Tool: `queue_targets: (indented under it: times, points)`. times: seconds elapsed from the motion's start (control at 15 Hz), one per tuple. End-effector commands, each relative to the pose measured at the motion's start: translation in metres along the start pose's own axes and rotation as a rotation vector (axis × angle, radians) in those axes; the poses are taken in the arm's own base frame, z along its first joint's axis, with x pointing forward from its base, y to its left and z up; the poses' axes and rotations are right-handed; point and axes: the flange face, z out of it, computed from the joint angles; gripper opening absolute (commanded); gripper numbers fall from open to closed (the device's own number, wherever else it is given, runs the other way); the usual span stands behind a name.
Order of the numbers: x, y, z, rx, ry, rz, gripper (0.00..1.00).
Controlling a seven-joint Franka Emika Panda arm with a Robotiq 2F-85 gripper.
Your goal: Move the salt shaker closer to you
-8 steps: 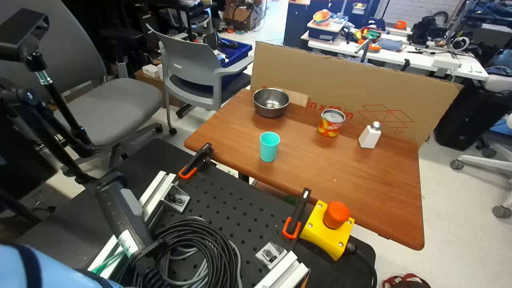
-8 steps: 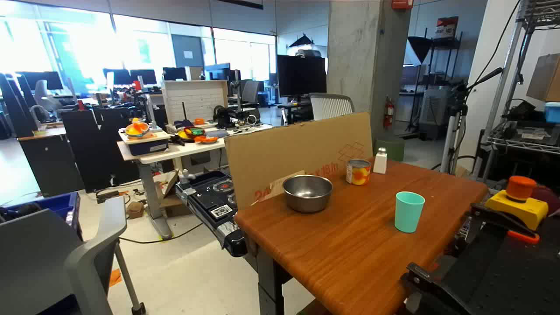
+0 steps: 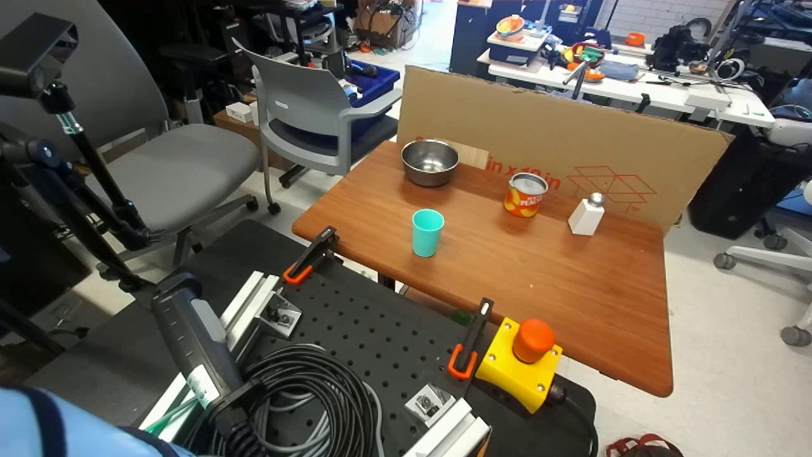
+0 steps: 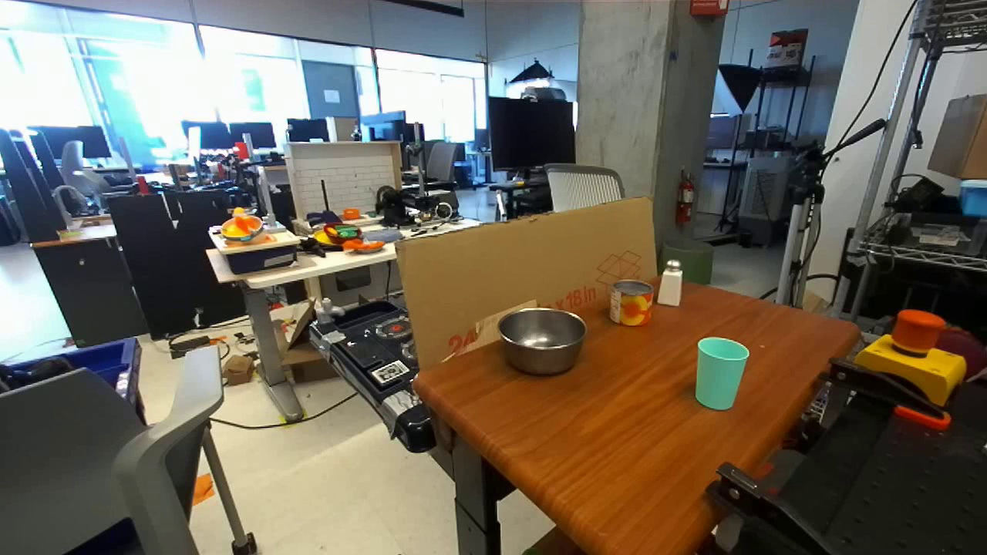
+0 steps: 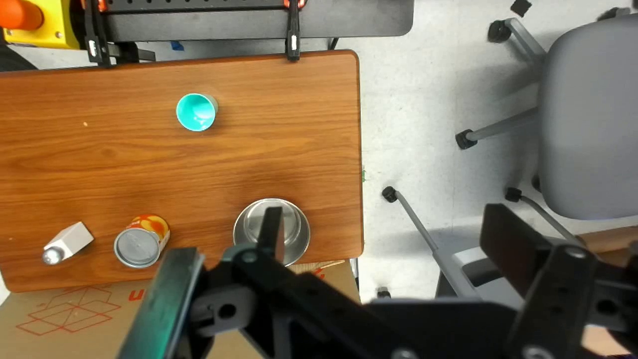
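The salt shaker is white with a narrower silver top. It stands upright near the table's back edge by the cardboard in both exterior views (image 3: 586, 216) (image 4: 671, 285). In the wrist view the salt shaker (image 5: 72, 240) is at the lower left. My gripper (image 5: 385, 224) shows only in the wrist view. Its fingers are wide apart with nothing between them. They are above the scene, one finger overlapping the metal bowl in the picture and the other over the floor and chair side. The shaker is well apart from the gripper.
The can (image 3: 526, 195) stands beside the shaker. The metal bowl (image 3: 430, 163) is at the back corner, and the teal cup (image 3: 427, 233) is nearer the front edge. A cardboard sheet (image 3: 558, 127) walls the table's (image 3: 609, 304) back. Clamps (image 3: 470, 339) and a yellow stop button box (image 3: 520, 365) line the front.
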Motion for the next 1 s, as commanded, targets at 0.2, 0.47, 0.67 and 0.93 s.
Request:
queue_targets:
  times: [0.2,0.47,0.67,0.93]
  points:
    - [0.023,0.008,0.003,-0.023,-0.022,0.034,1.0]
    - [0.069,0.041,0.006,-0.076,0.006,0.107,1.0]
    - [0.108,0.089,0.018,-0.171,0.017,0.143,1.0]
    - [0.154,0.158,0.046,-0.239,-0.015,0.192,1.0]
